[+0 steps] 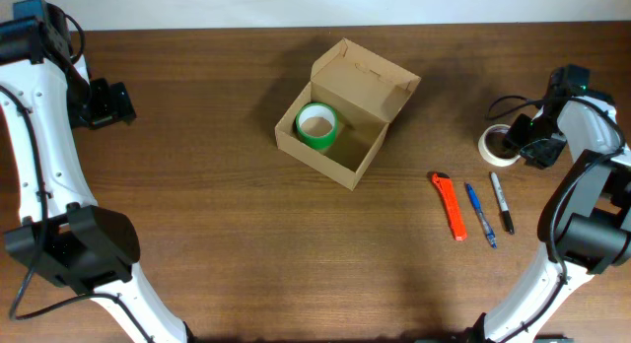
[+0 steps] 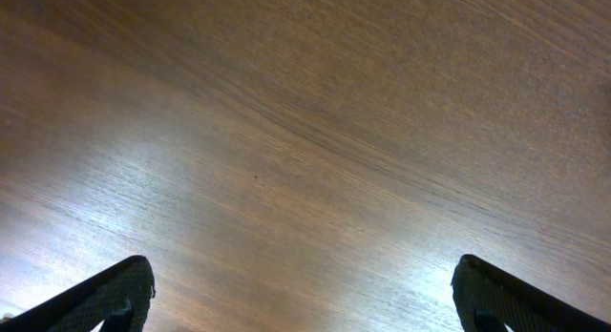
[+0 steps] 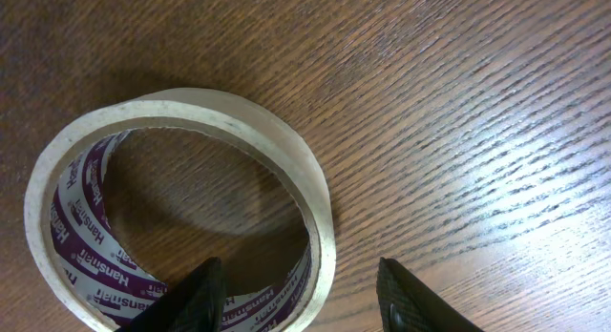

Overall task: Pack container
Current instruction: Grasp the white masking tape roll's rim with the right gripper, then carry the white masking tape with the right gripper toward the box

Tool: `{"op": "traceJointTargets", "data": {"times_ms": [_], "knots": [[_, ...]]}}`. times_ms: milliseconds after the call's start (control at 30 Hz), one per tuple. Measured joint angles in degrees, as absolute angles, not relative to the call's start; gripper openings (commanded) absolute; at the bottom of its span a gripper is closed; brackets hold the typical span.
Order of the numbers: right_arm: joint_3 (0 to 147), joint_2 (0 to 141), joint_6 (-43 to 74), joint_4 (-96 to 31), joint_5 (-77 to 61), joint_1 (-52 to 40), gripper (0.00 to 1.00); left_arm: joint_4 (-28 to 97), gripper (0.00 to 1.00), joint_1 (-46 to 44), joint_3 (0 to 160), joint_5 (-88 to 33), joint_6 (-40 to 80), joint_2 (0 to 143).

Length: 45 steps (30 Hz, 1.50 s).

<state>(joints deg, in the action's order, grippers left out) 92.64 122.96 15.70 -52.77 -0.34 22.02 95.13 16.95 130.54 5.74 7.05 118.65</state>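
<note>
The container (image 1: pixel 345 111), a tan cardboard box with its flap lid standing open, sits at the middle back of the table. A green tape roll (image 1: pixel 316 125) lies inside it. At the far right a clear tape roll (image 1: pixel 496 144) with a purple-printed core lies flat on the wood. My right gripper (image 1: pixel 513 141) is down at it. In the right wrist view my right gripper (image 3: pixel 298 270) straddles the near wall of the clear tape roll (image 3: pixel 320 227), one finger inside the ring and one outside, with gaps showing, open. My left gripper (image 1: pixel 123 102) is far left, and the left wrist view shows it (image 2: pixel 304 265) wide open over bare wood.
An orange box cutter (image 1: pixel 450 207), a blue pen (image 1: pixel 480 215) and a black marker (image 1: pixel 502 202) lie side by side at the right front, just below the clear roll.
</note>
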Motion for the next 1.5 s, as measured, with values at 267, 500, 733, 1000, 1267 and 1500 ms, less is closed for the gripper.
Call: {"op": "traceJointTargets", "data": {"times_ms": [267, 500, 733, 1000, 1267, 1500], "knots": [[92.6, 123.0, 16.6, -52.8, -0.3, 22.0, 0.52, 95.1, 1.0, 17.0, 130.5, 5.7, 7.1, 118.7], [92.7, 123.3, 17.8, -53.2, -0.3, 22.0, 0.5, 95.1, 1.0, 17.0, 130.5, 5.7, 7.0, 118.7], [92.7, 124.6, 18.0, -53.7, -0.3, 22.0, 0.44, 95.1, 1.0, 17.0, 130.5, 5.8, 7.0, 118.7], [92.6, 124.7, 17.8, -54.0, -0.2, 22.0, 0.06, 95.1, 1.0, 17.0, 130.5, 5.7, 7.1, 118.7], [92.7, 124.7, 18.2, -55.2, -0.1, 22.0, 0.04, 95.1, 1.0, 17.0, 130.5, 5.7, 7.1, 118.7], [93.0, 124.4, 15.0, -60.4, -1.0, 22.0, 0.04, 95.1, 1.0, 17.0, 130.5, 5.7, 7.0, 118.7]]}}
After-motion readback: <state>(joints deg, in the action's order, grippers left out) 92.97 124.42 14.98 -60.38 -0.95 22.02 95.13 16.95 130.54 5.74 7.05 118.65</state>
